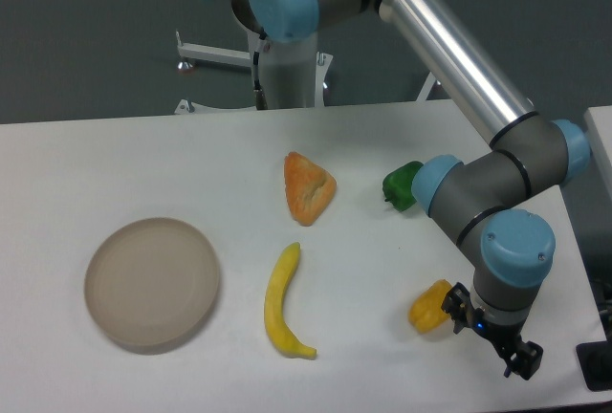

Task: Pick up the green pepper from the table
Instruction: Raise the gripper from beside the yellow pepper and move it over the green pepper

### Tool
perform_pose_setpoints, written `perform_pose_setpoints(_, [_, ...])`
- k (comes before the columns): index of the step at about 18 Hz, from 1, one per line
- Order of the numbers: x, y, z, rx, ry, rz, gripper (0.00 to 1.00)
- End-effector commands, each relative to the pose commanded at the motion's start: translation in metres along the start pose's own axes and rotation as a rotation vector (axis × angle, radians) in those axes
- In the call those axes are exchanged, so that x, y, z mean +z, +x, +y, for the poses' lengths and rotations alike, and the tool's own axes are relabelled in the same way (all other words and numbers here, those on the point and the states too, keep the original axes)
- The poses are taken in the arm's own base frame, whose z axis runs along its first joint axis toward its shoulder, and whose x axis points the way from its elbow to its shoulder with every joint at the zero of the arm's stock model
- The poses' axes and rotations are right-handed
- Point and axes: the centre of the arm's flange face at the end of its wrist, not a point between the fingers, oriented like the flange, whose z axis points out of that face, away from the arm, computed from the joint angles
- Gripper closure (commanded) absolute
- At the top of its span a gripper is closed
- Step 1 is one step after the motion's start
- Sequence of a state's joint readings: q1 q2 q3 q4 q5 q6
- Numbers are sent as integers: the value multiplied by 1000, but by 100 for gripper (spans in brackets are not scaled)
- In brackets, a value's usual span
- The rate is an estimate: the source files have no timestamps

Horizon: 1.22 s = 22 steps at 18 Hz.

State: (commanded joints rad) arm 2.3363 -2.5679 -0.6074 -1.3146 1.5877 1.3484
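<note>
The green pepper [401, 185] is a small glossy dark-green lump on the white table [143, 155], right of centre; its right side is hidden behind the arm's blue-capped joint. My gripper [490, 333] hangs under the wrist near the table's front right corner, well in front of the green pepper. Black finger parts stick out on both sides of the wrist, spread apart, with nothing held between them. The left finger [458, 303] is well higher than a yellow-orange pepper.
The yellow-orange pepper [429, 306] lies below and to the left of the gripper. A banana [281, 300] and an orange wedge-shaped piece [308, 186] lie mid-table. A round beige plate [152, 282] sits front left. The table's right edge is close to the gripper.
</note>
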Motion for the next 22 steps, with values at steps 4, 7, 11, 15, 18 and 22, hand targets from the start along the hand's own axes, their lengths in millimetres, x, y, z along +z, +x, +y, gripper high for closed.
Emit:
perform_pose_setpoints(4, [4, 2, 0, -9, -9, 6, 0])
perform_pose_setpoints(7, [4, 2, 0, -14, -7, 6, 0])
perform_pose_setpoints(11, [1, 7, -12, 0, -7, 4, 0])
perform_pose_setpoints(15, [-9, 15, -14, -37, 3, 18, 0])
perform_pose_setpoints(18, [-16, 35, -26, -65, 9, 47, 0])
perform_pose_setpoints(22, [-32, 68, -19, -108, 22, 111, 0])
